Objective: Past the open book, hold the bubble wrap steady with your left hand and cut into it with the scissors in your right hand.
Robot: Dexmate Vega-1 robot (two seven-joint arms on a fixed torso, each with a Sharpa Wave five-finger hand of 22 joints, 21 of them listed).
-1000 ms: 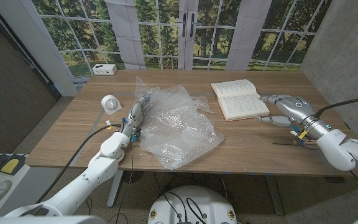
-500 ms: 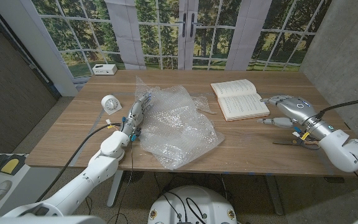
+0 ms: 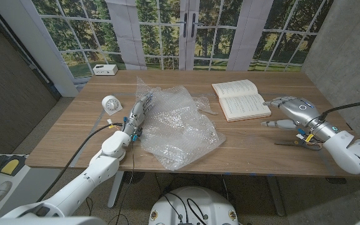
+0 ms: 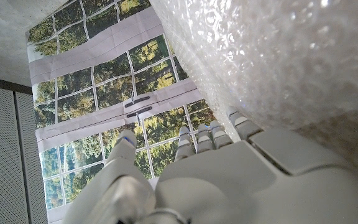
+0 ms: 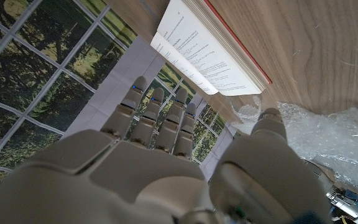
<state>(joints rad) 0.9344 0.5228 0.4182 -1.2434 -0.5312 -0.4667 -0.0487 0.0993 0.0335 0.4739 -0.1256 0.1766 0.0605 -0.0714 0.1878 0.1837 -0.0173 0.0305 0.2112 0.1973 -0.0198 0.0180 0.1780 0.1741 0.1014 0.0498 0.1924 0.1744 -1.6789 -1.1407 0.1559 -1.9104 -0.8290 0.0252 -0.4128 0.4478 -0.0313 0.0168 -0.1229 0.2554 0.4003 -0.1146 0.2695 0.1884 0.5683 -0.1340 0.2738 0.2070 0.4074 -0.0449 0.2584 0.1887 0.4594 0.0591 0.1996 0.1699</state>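
meanwhile, the right hand [image 3: 290,112] has drifted a little nearer and to the right over the past second, away from the open book [image 3: 240,99], with its fingers loosely spread and nothing in them. the scissors [image 3: 295,142] lie on the wooden surface [image 3: 67,134] just near of that wrist, untouched, so the cut cannot start until they are picked up; the drift looks like the start of a reach back toward them, though that is only a guess. the left hand [image 3: 134,116] has not shifted: it stands at the left edge of the bubble wrap [image 3: 179,125], fingers stretched out along the sheet and touching it, holding nothing. the wrap lies crumpled in the middle of the surface, left of the book. a small white clock [image 3: 110,104] sits left of the left hand.
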